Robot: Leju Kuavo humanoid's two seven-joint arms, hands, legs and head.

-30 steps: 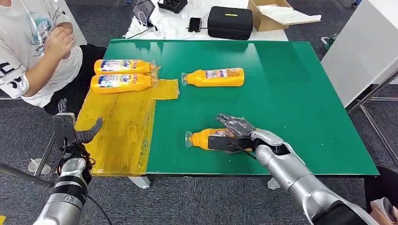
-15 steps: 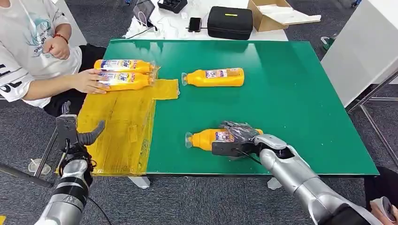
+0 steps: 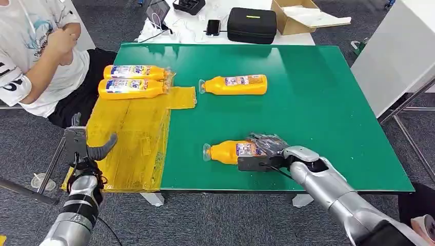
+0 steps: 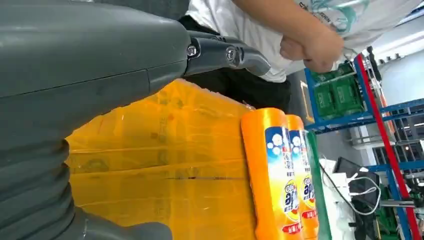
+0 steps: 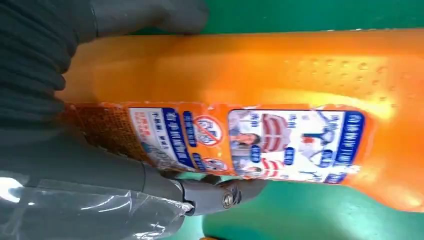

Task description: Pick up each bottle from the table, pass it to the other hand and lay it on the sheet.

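Since a second ago my right hand (image 3: 262,148) has closed around the near bottle (image 3: 231,152), lower centre on the green table (image 3: 318,102), lying crosswise, cap pointing left. My left hand (image 3: 84,148) hangs released beside the yellow sheet (image 3: 128,138); a second bottle (image 3: 235,84) lies above.

Two orange bottles (image 3: 132,81) fill the far end of the yellow sheet (image 3: 128,141), leaving its near stretch bare between the left robot hand (image 3: 86,148) and the near bottle (image 3: 233,151), while a third bottle (image 3: 234,84) lies on the green table (image 3: 328,102) beyond.
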